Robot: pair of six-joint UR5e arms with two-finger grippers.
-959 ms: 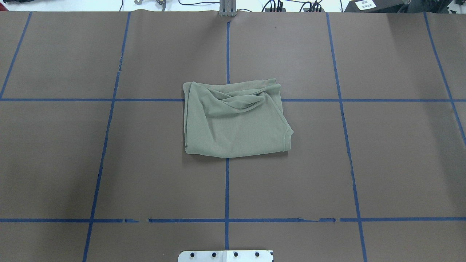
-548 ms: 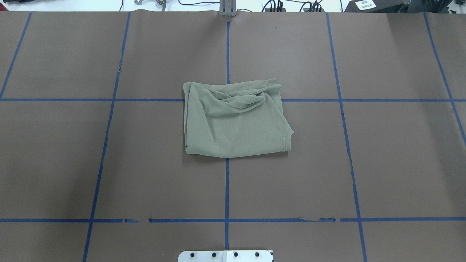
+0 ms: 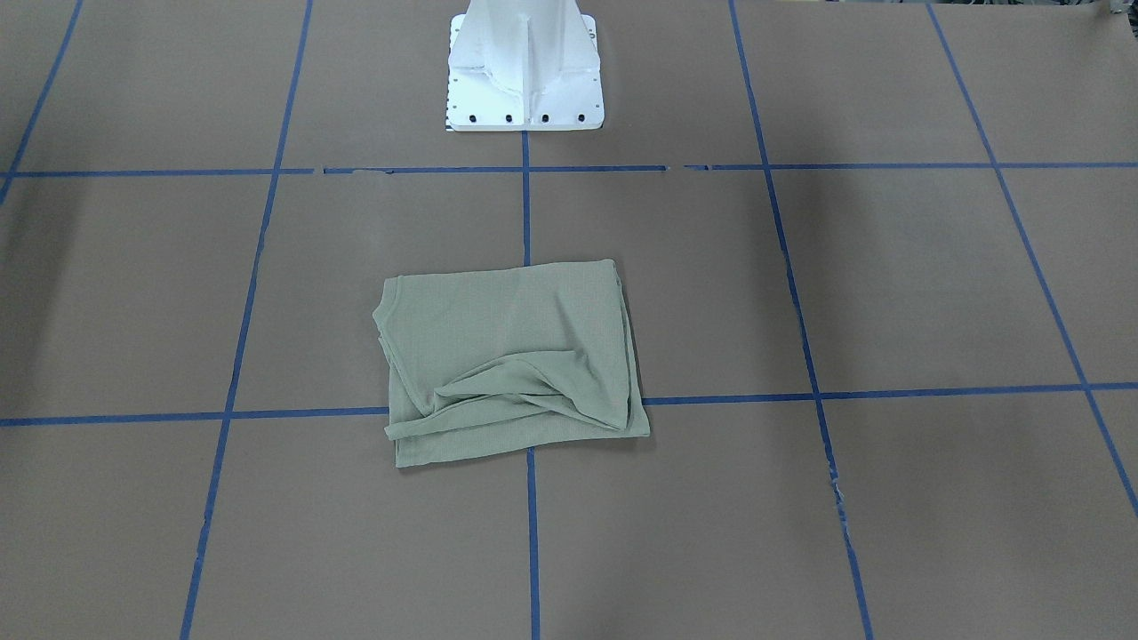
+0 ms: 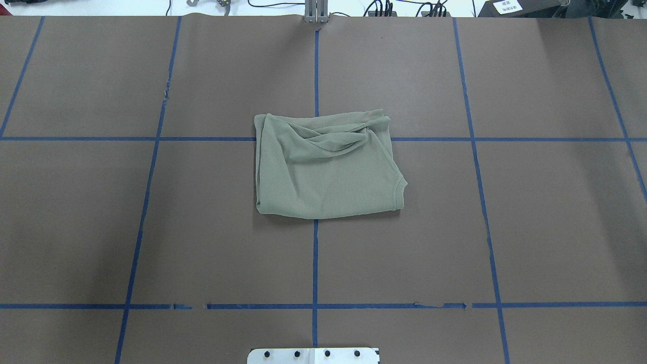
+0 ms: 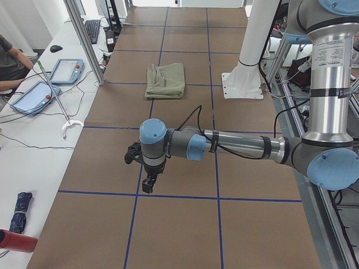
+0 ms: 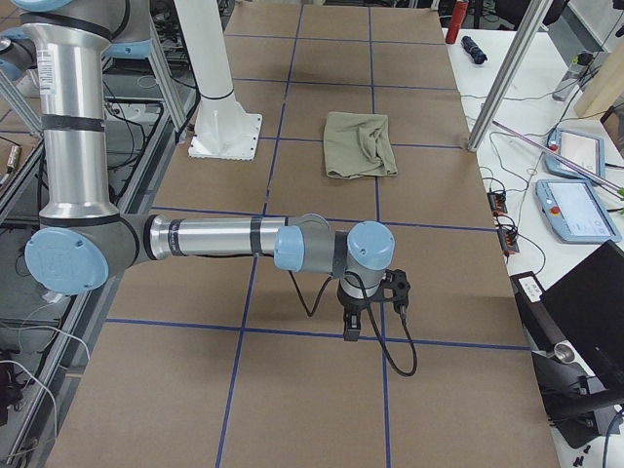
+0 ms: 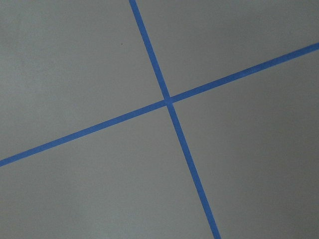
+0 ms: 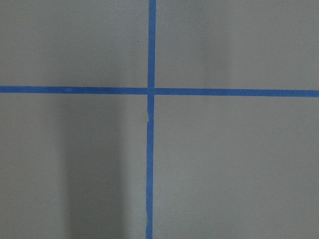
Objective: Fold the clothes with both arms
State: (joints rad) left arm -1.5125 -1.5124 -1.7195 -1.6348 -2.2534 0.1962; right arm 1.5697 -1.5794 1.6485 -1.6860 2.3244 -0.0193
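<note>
front-facing view: green shirt (image 3: 511, 360) lies folded into a rough rectangle on the brown table cover (image 3: 889, 284), just off ctr toward 7 o'clock, across a crossing of the blue tape lines (image 3: 267, 413). bunched creases run along its 6 o'clock edge and the neck opening pokes out at its 10 o'clock corner. white pedestal (image 3: 524, 71) is at 12 o'clock, well apart. no arm in this view.

overhead view: shirt sits at ctr, creases now at its 12 o'clock edge, neck corner at 4 o'clock. pedestal plate shows at 6 o'clock. no arm here either.

left side view: left arm (image 5: 241, 145) reaches in from 3 o'clock, well above the table. left gripper (image 5: 147, 184) points down near a tape line, holding nothing; can't tell if its fingers are apart or together. shirt is far off at 12 o'clock. person's arm and tablets (image 5: 66, 70) at 9–10 o'clock.

right side view: right arm (image 6: 214, 237) comes in from 9 o'clock. right gripper (image 6: 351, 327) points down, nothing in it; finger spacing can't be told. shirt well apart at 12 o'clock.

both wrist views: only table cover and a tape crossing.
</note>
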